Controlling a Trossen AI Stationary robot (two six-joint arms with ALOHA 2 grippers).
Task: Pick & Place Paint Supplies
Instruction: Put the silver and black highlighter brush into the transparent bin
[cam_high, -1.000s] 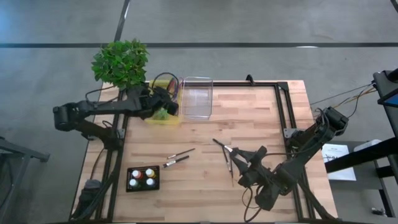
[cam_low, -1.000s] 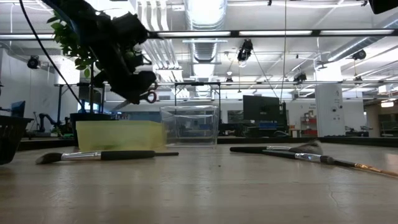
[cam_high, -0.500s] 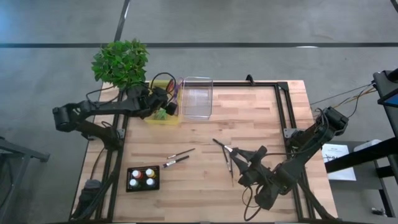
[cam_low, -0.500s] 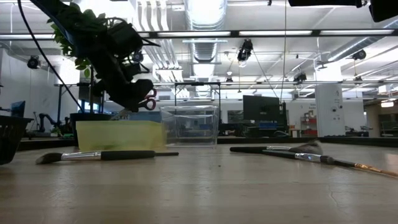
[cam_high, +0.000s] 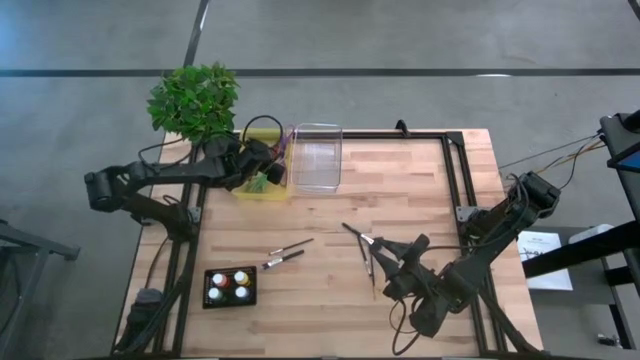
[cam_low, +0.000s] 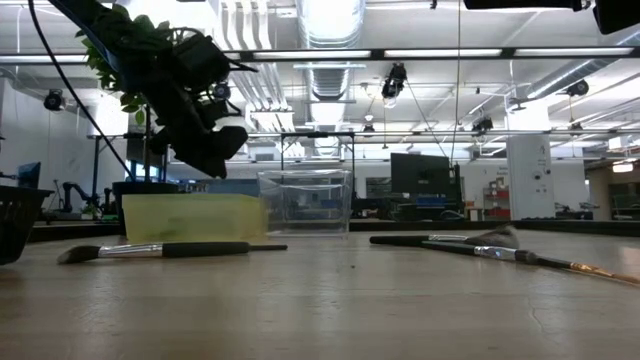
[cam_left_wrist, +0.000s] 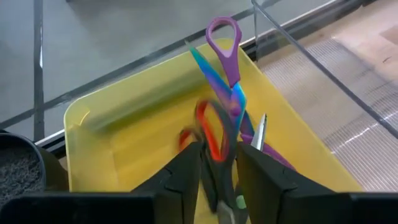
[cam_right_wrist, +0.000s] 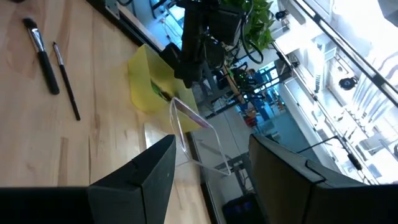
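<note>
My left gripper (cam_left_wrist: 217, 180) hangs open over the yellow bin (cam_high: 262, 187) at the table's far left. Red-handled scissors (cam_left_wrist: 211, 134) show blurred between and below its fingers, inside the bin, beside purple-handled scissors (cam_left_wrist: 225, 56). The paint bottles stand in a black tray (cam_high: 229, 287) near the front left. Two dark-handled brushes (cam_high: 290, 252) lie mid-table. More brushes (cam_high: 365, 250), one with a fan head (cam_low: 495, 237), lie toward the right. My right gripper (cam_high: 392, 265) hovers open above these brushes with nothing between its fingers.
A clear plastic bin (cam_high: 316, 157) stands right of the yellow bin. A potted plant (cam_high: 195, 100) stands at the far left corner, behind my left arm. A black frame (cam_high: 455, 165) runs along the table's far and right edges. Bare wood lies between the brushes and the bins.
My left gripper has sunk a little toward the yellow bin and let go of the red-handled scissors. In the low view they hung at its fingertips half a second ago and are gone from there now, dropped into the bin.
</note>
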